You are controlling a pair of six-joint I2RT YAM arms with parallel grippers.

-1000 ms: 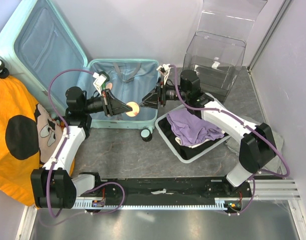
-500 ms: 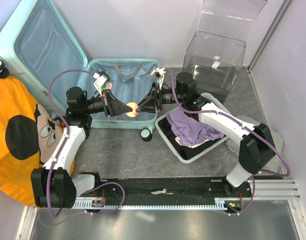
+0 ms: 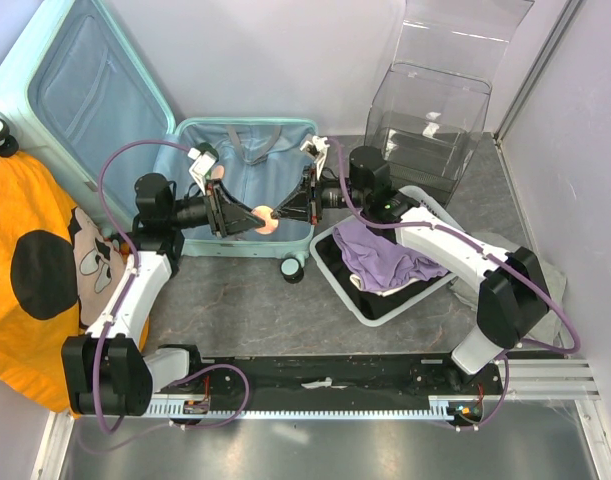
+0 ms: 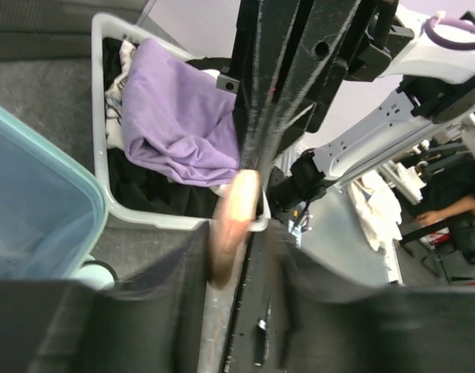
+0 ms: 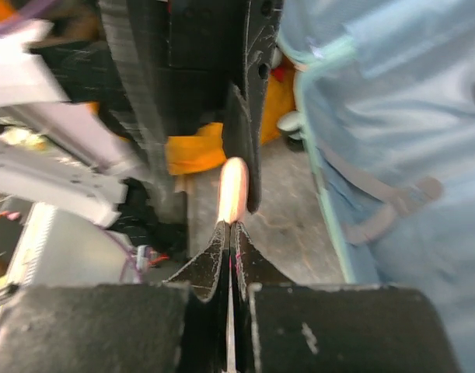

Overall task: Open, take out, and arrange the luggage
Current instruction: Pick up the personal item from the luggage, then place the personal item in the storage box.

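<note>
**Lying open, wheel end toward the arms**

The luggage (image 3: 275, 165) sits at the back left of the table. Its lower shell lies flat and its lid stands tilted against the left wall. Its long axis runs from the arms toward the back wall, and a spinner wheel (image 3: 293, 268) marks the near end.

Over the shell's near edge, the left gripper (image 3: 247, 213) and the right gripper (image 3: 284, 209) meet tip to tip at a small peach disc (image 3: 266, 218).

The top view alone shows the whole case and its heading, along with the clear box (image 3: 425, 120) and an orange cloth (image 3: 25, 300).

The left wrist view shows the disc edge-on between that gripper's parted fingers, with a gap on one side. Beyond it lies a white basket (image 4: 101, 93) holding a purple cloth (image 4: 183, 116).

The right wrist view shows its own fingers pressed together on the disc's rim. The pale blue lining and a grey strap (image 5: 377, 210) lie to the right.
</note>
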